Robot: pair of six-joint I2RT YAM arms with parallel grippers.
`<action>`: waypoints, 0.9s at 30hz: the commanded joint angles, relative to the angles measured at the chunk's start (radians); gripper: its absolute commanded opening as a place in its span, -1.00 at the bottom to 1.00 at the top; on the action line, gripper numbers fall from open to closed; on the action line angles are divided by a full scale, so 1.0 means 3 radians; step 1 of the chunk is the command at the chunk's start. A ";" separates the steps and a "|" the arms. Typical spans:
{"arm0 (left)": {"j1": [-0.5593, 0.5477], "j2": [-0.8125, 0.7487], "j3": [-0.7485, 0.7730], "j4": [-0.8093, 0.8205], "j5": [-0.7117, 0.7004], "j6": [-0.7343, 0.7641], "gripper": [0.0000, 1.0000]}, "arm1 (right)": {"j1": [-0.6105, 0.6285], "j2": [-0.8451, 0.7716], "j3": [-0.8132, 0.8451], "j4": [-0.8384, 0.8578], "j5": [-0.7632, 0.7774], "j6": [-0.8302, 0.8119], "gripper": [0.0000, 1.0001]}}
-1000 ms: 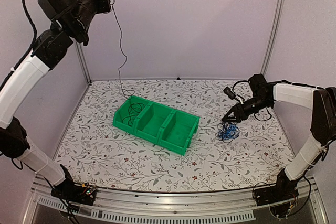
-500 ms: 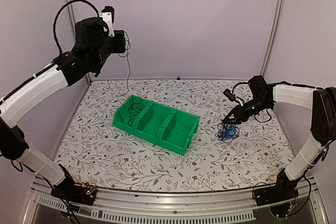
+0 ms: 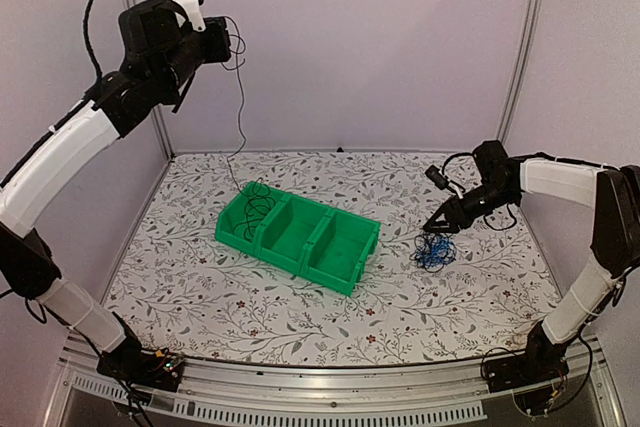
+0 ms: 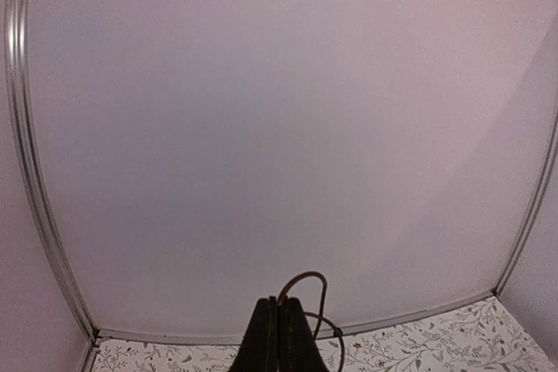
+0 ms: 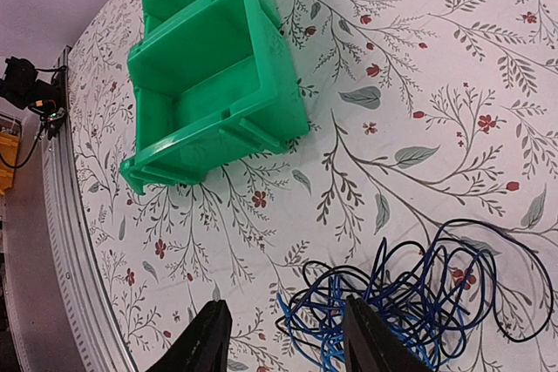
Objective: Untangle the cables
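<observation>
Black cable (image 3: 241, 107) hangs from the clenched left fingers (image 4: 264, 341) into the green bin (image 3: 300, 257), left compartment; its gripped end is hidden. Blue-black tangle (image 5: 410, 302), partly cropped, lies on the desk (image 3: 250, 317) just below the released right fingers (image 5: 205, 337).

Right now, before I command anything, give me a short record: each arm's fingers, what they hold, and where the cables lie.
left fingers: shut on black cable, raised high
black cable: hangs down into left compartment of green bin
right fingers: open, low over edge of tangle
tangle: blue and black cables on the table, right of bin
</observation>
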 commanded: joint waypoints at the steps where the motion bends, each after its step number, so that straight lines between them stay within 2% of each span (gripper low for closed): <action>1: 0.0054 0.0143 0.0364 0.0248 0.0220 0.0222 -1.00 | 0.0011 0.0032 0.0086 -0.0028 0.0035 -0.0053 -0.04; 13: 0.0090 0.0847 0.1636 0.0405 0.0397 0.1006 -1.00 | 0.0015 0.0003 0.0028 -0.0029 0.0032 -0.0064 -0.04; 19: 0.0081 0.0859 0.1870 0.0485 0.0402 0.0957 -1.00 | 0.0014 -0.0029 -0.0025 -0.0011 0.0022 -0.0060 -0.04; 27: 0.0006 0.0650 0.1721 0.0373 0.0574 0.0787 -1.00 | 0.0013 0.0037 0.0011 0.0012 -0.0025 -0.0038 -0.04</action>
